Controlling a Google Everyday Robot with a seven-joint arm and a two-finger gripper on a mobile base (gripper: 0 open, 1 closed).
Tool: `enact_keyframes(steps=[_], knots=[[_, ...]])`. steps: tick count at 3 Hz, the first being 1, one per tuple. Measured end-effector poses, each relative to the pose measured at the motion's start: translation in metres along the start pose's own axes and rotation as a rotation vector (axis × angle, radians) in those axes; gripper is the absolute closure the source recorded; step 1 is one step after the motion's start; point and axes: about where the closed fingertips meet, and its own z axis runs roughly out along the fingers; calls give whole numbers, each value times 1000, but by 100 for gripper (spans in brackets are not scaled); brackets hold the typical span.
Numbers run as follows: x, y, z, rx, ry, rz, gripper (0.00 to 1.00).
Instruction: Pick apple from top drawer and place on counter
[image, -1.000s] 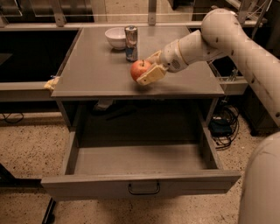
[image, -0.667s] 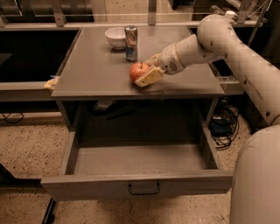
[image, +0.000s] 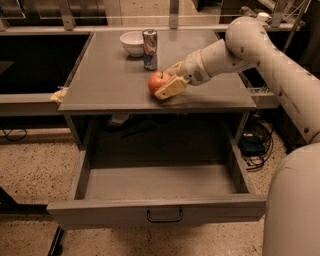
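Observation:
The red apple with yellowish patches is at the counter, near its front edge and right of centre, touching or just above the surface. My gripper reaches in from the right, and its tan fingers are opening at the apple's right side. The top drawer below is pulled wide open and its floor shows nothing inside. Its dark loop handle sits at the centre of the front panel.
A white bowl and a metal can stand at the back of the counter, behind the apple. A yellowish rag lies at the counter's left edge. Cables lie on the floor to the right. My arm spans the right side.
The gripper with the apple has shifted very slightly to the left over the counter. The drawer, bowl and can have not moved.

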Motion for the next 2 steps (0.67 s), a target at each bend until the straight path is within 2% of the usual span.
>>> enact_keyframes(steps=[2], knots=[[0,0,0,0,0,0,12]])
